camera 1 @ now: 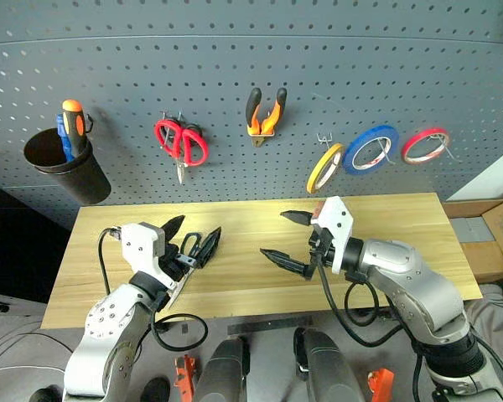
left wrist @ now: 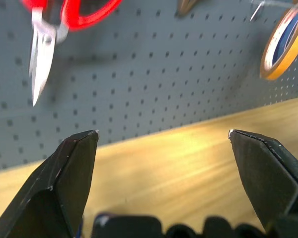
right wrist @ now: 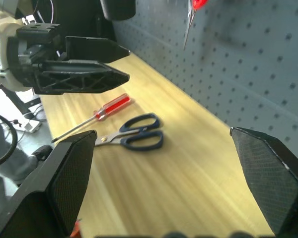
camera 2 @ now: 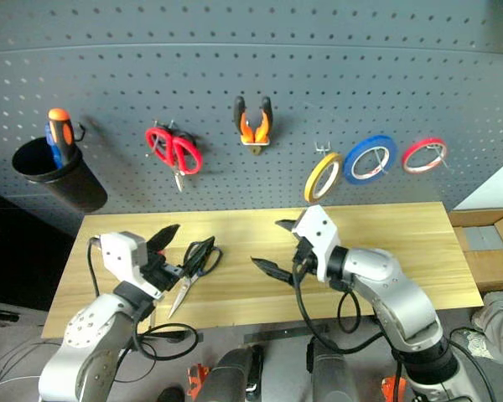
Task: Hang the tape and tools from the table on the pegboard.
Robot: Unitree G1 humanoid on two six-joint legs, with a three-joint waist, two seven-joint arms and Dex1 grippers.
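Scissors (camera 2: 199, 254) with the dark blue handles lie flat on the bench (camera 2: 386, 243), blades aimed at the near edge, and a red-handled screwdriver (right wrist: 105, 111) sits just beside them. Left tool (camera 2: 180, 243) hovers right by the scissors, wide open with nothing in it. Right tool (camera 2: 275, 244) hangs over the middle of the bench, also spread wide and empty. Up on the pegboard (camera 1: 235, 50) the orange-and-black pliers (camera 1: 266, 115) already hang on a hook, and so does the yellow tape (camera 1: 325, 167), next to a blue tape ring (camera 1: 370, 149) and a red tape ring (camera 1: 425, 144). Red scissors (camera 1: 181, 142) hang further left, and a black cup (camera 1: 65, 164) with screwdrivers.
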